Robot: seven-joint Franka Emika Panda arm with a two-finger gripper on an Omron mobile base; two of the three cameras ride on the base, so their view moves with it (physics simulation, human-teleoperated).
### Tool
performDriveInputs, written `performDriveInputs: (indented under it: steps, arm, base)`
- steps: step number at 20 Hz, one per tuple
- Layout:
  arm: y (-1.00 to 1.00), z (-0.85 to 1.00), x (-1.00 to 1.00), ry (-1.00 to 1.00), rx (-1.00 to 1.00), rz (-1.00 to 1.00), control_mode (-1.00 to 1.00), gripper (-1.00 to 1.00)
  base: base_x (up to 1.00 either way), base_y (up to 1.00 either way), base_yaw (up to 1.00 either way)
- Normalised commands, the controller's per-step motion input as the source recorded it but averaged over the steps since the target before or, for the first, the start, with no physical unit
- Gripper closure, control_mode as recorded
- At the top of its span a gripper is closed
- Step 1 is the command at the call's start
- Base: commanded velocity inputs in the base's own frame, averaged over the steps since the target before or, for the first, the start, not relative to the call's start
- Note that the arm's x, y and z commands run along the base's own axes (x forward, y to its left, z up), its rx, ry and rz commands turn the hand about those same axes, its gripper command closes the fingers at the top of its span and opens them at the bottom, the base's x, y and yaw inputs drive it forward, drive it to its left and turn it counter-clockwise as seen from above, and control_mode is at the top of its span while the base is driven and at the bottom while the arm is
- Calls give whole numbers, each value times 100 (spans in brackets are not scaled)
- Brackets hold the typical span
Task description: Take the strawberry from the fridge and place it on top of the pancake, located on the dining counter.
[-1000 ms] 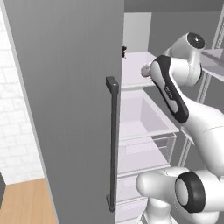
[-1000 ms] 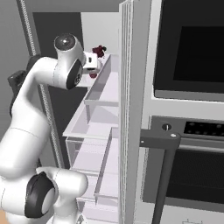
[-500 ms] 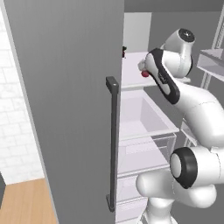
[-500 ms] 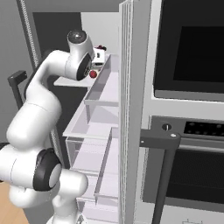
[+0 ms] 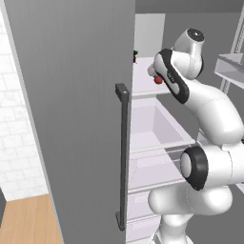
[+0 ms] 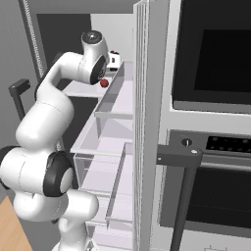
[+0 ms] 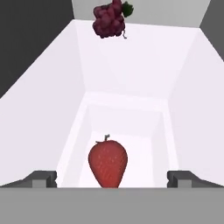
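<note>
The strawberry (image 7: 108, 162) lies on the white floor of an upper shelf in the fridge (image 5: 71, 119), stem away from the hand. My gripper (image 7: 112, 179) is open, above the fruit, one fingertip (image 7: 43, 178) on each side and well apart from it. From the base, the strawberry (image 5: 158, 80) shows as a small red dot beside the forearm, on the shelf (image 6: 115, 93), and again as the strawberry (image 6: 104, 83) just below the wrist. The pancake and the dining counter are out of view.
A dark red bunch of grapes (image 7: 109, 19) with a green leaf sits at the back of the same shelf. The open grey door with its dark bar handle (image 5: 123, 157) stands to the left. Clear drawers (image 5: 152, 124) lie below. The black wall oven (image 6: 215, 59) and its handle (image 6: 181, 162) are on the right.
The arm has raised its elbow and pushed the hand deeper over the shelf toward the strawberry. The jaws have stayed wide open. The fruit has not moved.
</note>
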Motion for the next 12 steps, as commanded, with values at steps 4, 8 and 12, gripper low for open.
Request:
performDriveInputs:
  steps: [4,8,12]
  arm:
    - [0,-15,3,4,0,0,-100,-100]
    - [0,-22,0,8,0,0,-100,-100]
    - [0,-19,6,9,0,0,-100,-100]
  base:
    - [0,0,0]
    - [0,0,0]
    - [0,0,0]
